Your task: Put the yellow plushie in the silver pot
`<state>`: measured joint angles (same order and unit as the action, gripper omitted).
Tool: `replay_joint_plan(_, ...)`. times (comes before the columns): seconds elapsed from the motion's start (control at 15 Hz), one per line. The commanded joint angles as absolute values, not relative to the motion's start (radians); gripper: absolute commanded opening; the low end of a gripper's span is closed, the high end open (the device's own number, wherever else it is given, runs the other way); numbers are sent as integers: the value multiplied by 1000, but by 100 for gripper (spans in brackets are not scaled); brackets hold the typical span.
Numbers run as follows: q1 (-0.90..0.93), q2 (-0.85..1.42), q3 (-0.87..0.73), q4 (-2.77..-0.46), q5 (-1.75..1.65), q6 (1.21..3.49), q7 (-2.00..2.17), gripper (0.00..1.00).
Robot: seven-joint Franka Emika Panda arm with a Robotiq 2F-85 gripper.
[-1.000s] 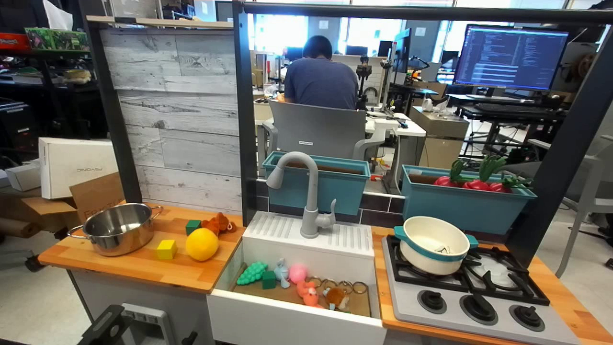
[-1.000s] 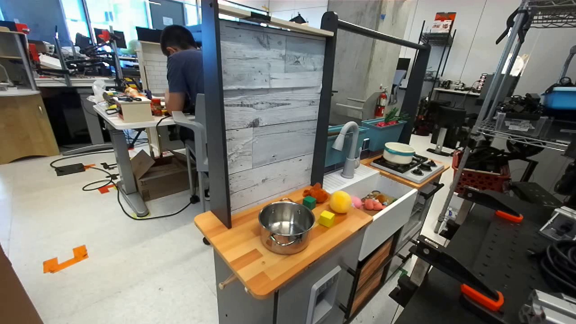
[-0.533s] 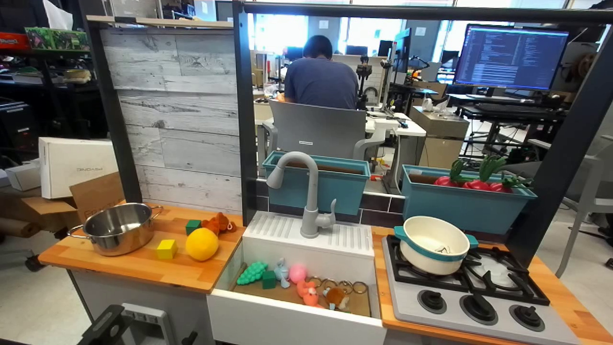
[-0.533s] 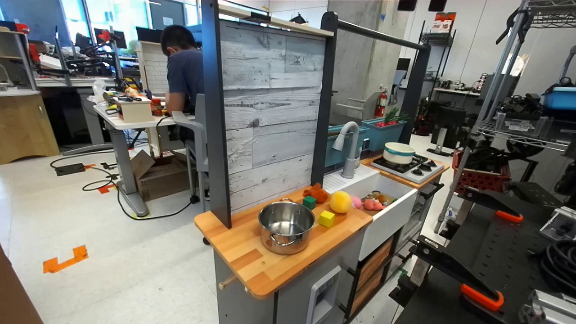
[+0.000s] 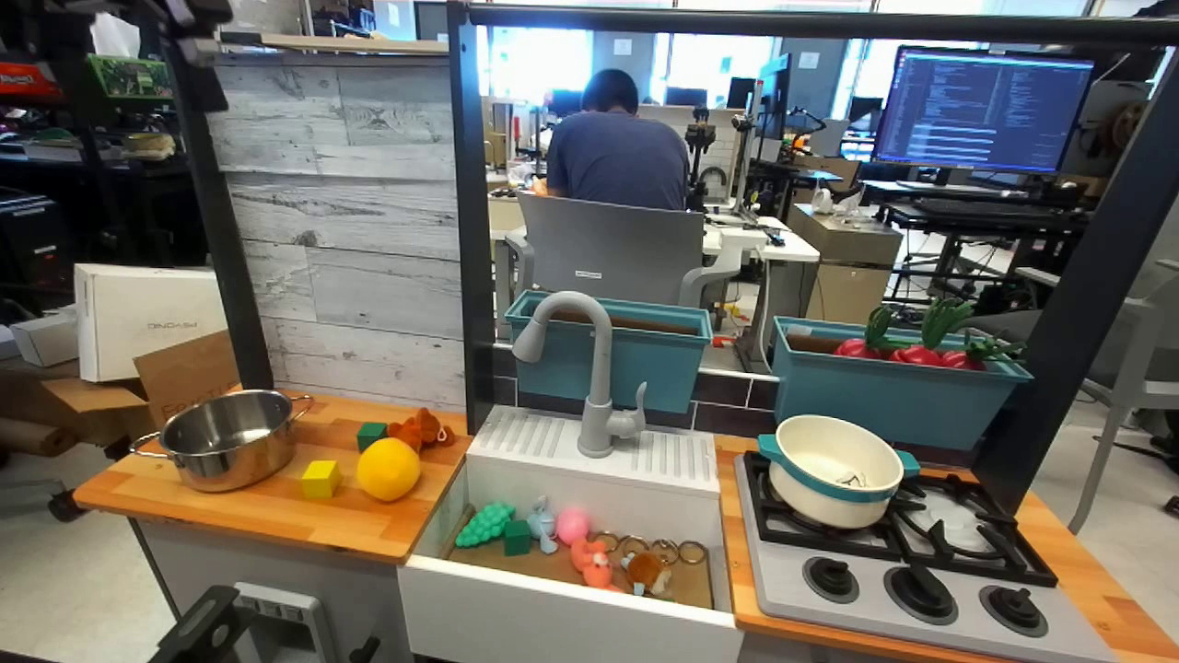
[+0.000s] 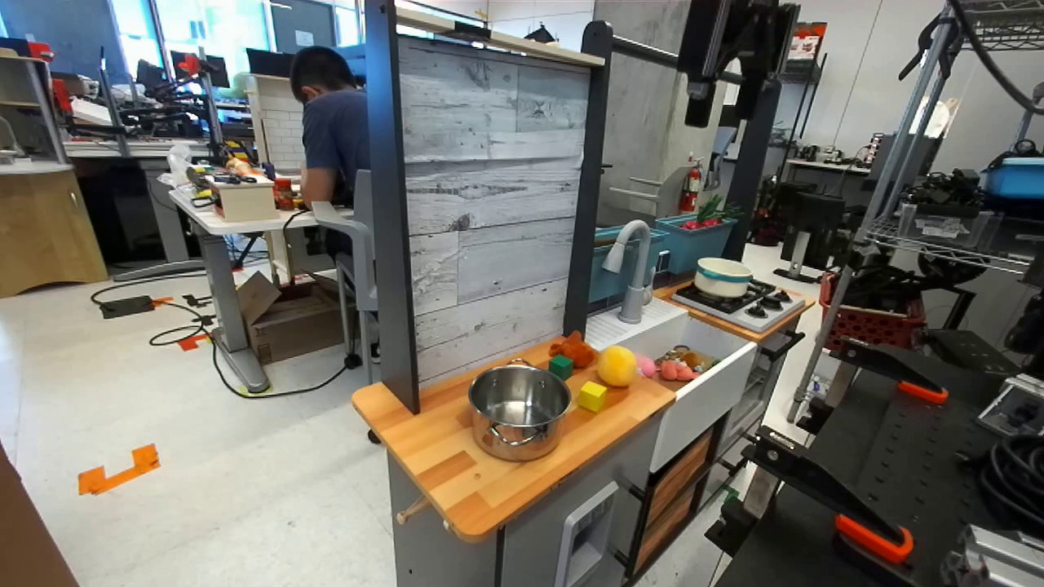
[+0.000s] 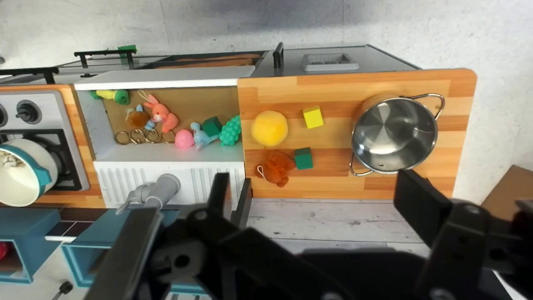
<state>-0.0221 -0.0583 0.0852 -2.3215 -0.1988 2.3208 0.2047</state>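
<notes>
The yellow plushie [image 5: 388,470] is a round fuzzy ball on the wooden counter, beside the sink; it also shows in an exterior view [image 6: 617,366] and in the wrist view [image 7: 270,128]. The silver pot [image 5: 244,465] stands upright on the same counter, away from the sink, and also shows in an exterior view [image 6: 519,440]. In the wrist view the pot [image 7: 394,135] is empty. My gripper [image 7: 314,179] is open with nothing between its fingers. It hangs high above the counter, at the top of an exterior view [image 6: 723,108], apart from plushie and pot.
A yellow block [image 7: 313,117], green block [image 7: 303,158] and red-orange plush [image 7: 275,168] lie near the plushie. The grey back panel [image 5: 350,230] rises behind the counter. The sink [image 5: 571,626] holds several toys under a faucet [image 5: 599,387]. A cream pot [image 5: 834,488] sits on the stove.
The gripper has come down into view at the top of both exterior views, where it was out of sight a second ago. The plushie, pot and other objects have not moved.
</notes>
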Motion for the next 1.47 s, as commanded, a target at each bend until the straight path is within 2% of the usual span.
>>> replay_joint_plan(0.0, -17, 57, 39, -2230, -100, 2268, 52, 100)
replay_joint_plan(0.4, -24, 174, 5, -2162, -43, 2167, -65, 100)
replay_joint_plan(0.87, 0, 231, -16, -2179, -143, 2295, 74, 100)
replay_joint_plan(1.13, 26, 266, -56, -2186, -293, 2468, 253, 100)
replay_joint_plan(1.4, 27, 320, -85, -2126, -307, 2461, 300, 100)
